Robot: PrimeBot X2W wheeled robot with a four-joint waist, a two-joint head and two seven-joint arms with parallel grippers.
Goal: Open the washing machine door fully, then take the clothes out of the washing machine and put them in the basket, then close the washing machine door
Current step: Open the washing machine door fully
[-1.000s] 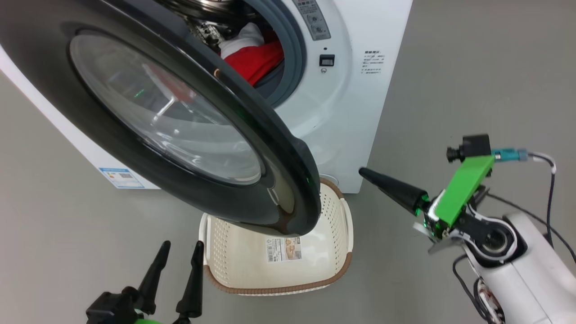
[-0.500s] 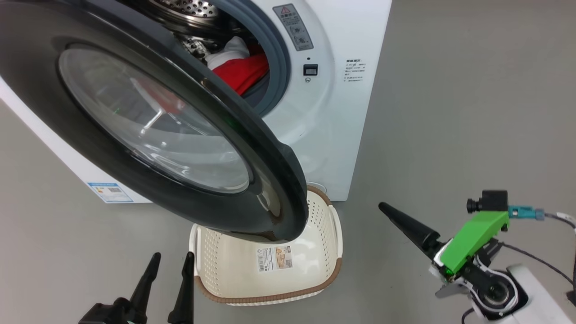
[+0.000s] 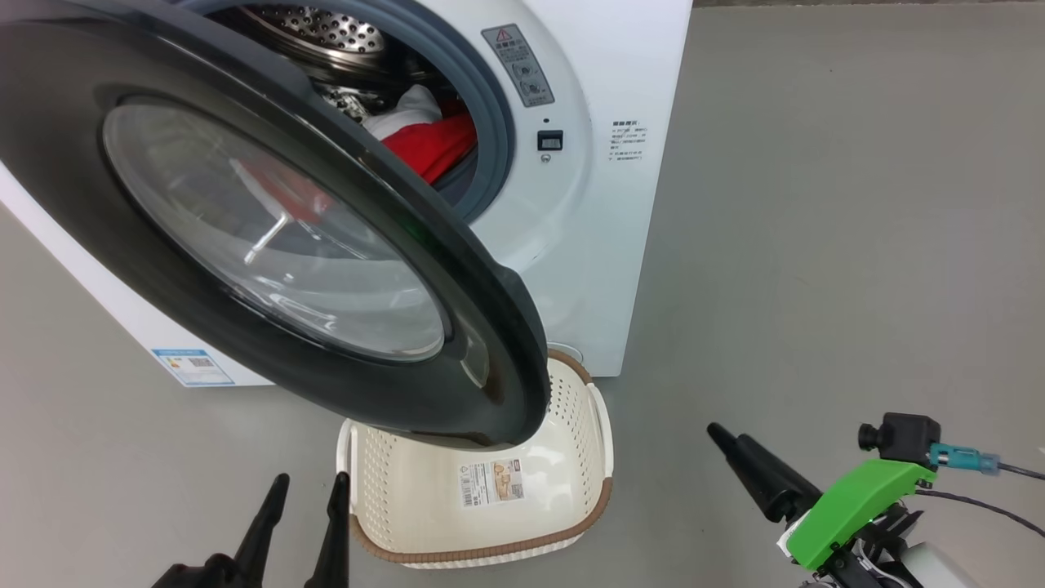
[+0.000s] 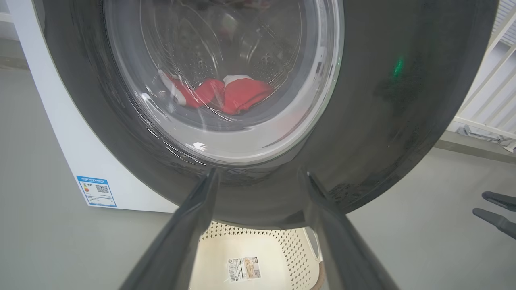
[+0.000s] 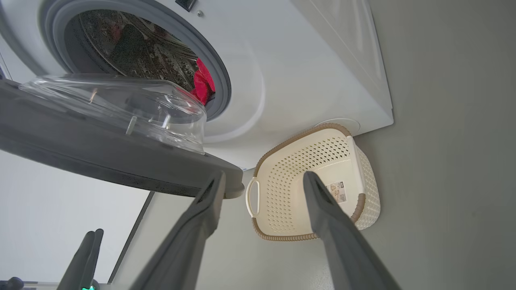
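Observation:
The washing machine door (image 3: 343,384) stands partly open, its black rim hanging over the basket (image 3: 424,498). Red clothes (image 3: 424,143) with white trim lie in the drum of the washing machine (image 3: 588,245). They show through the door glass in the left wrist view as clothes (image 4: 238,90). My left gripper (image 3: 310,490) is open, low beside the basket's left side and below the door (image 4: 403,100). My right gripper (image 3: 735,453) is open, empty, on the floor side right of the basket (image 5: 306,169), apart from the door (image 5: 100,149).
Bare grey floor (image 3: 816,204) spreads to the right of the machine. A blue sticker (image 3: 192,367) marks the machine's lower left side. A white railing (image 4: 492,80) stands behind the door's right edge in the left wrist view.
My right gripper has drawn back and down, away from the door's edge toward my body. The head camera has shifted, so the machine sits lower and further left. The door stays partly open.

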